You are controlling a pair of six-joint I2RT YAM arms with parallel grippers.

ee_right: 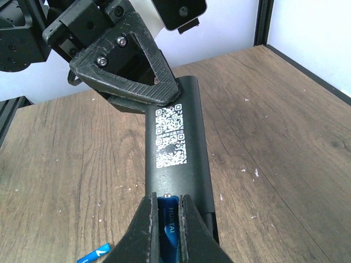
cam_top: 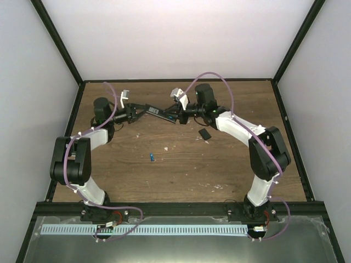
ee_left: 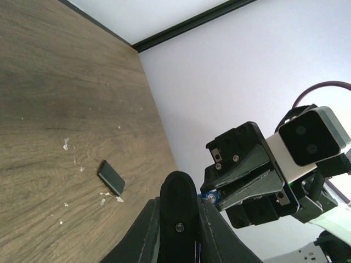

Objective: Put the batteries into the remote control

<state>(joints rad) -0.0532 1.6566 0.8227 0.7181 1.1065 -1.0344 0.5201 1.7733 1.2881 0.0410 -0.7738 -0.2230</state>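
Observation:
The remote control point(cam_top: 158, 112), a slim black bar, hangs above the table between both arms. My left gripper point(cam_top: 138, 111) is shut on its left end; in the left wrist view that end point(ee_left: 178, 189) fills the gap between the fingers. In the right wrist view the remote's back point(ee_right: 174, 137) faces up, showing QR codes. My right gripper point(ee_right: 168, 198) is shut on a blue battery point(ee_right: 168, 227), held lengthwise over the remote's near end. A second blue battery point(cam_top: 151, 157) lies loose on the table, also visible in the right wrist view point(ee_right: 94, 255).
A small black cover piece point(cam_top: 204, 134) lies on the wooden table right of centre, also visible as a cover piece point(ee_left: 111, 178) in the left wrist view. White walls and a black frame enclose the table. Small white flecks dot the wood.

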